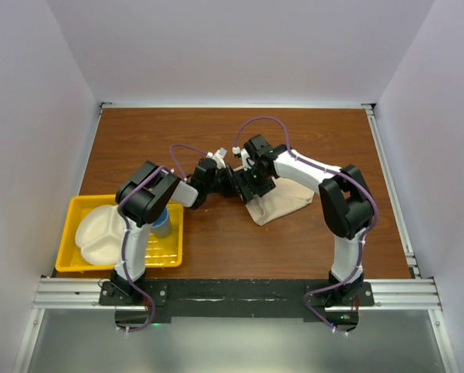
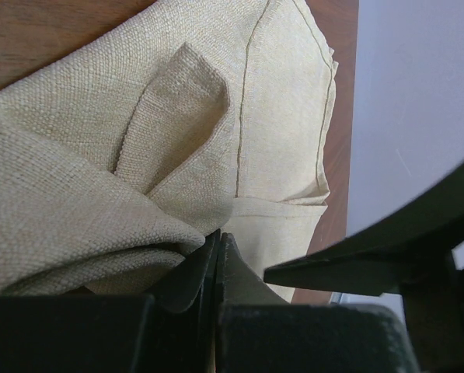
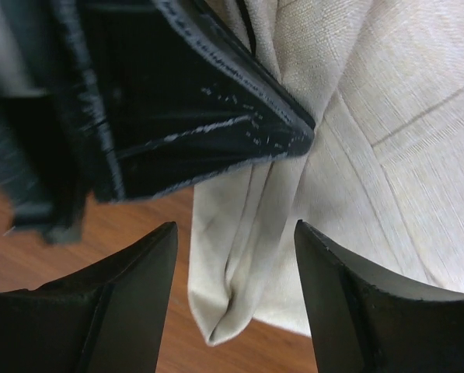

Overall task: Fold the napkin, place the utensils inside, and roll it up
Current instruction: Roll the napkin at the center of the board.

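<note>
The beige napkin (image 1: 282, 200) lies bunched on the brown table, right of centre. My left gripper (image 1: 234, 185) is shut, pinching a fold at the napkin's left edge; in the left wrist view its fingertips (image 2: 218, 237) meet against the cloth (image 2: 99, 155). My right gripper (image 1: 252, 182) is open right beside it. In the right wrist view it (image 3: 235, 233) straddles a hanging corner of the napkin (image 3: 239, 295) without touching it, and the left gripper's black finger (image 3: 216, 101) shows above. The knife is not in view.
A yellow tray (image 1: 80, 206) stands at the near left, holding a white divided plate (image 1: 99, 233) and a blue cup (image 1: 162, 224). White walls enclose the table on three sides. The right gripper's finger (image 2: 387, 249) crosses the left wrist view.
</note>
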### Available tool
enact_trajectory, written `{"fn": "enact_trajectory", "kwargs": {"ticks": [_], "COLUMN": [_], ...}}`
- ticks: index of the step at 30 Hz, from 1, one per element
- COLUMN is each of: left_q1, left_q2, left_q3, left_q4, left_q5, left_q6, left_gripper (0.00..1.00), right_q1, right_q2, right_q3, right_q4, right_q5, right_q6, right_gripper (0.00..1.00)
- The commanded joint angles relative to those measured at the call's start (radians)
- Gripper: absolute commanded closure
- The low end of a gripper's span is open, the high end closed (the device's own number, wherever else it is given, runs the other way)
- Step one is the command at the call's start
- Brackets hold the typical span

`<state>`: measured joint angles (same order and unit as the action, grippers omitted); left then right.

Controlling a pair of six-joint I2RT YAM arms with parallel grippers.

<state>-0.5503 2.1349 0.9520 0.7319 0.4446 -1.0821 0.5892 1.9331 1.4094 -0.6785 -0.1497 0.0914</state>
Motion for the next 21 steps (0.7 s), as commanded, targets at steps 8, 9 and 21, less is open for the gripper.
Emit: {"fn": "enact_trajectory", "kwargs": {"ticks": [8,9,21], "left_q1": [-0.002,0.0,0.021], "left_q2": [0.057,0.05,-0.213], "left_q3": [-0.024,-0.022,0.138], "left_q4": [-0.219,-0.226,-0.574], "left_q5": [-0.07,-0.069,-0.093], "left_q6": [0.048,0.053,0.229], "left_gripper": [1.0,1.0,0.66], "right_q1": [0.009,0.008,-0.147], "right_q2": [0.029,0.027,0.069], "right_q3": [-0.055,-0.081,-0.273], "right_q4": [0.089,0.106,0.341], "right_q5": [0.064,0.056,-0.387], "right_q6": [-0.033,-0.029,0.061], "right_gripper": [0.46,0.6,1.0]}}
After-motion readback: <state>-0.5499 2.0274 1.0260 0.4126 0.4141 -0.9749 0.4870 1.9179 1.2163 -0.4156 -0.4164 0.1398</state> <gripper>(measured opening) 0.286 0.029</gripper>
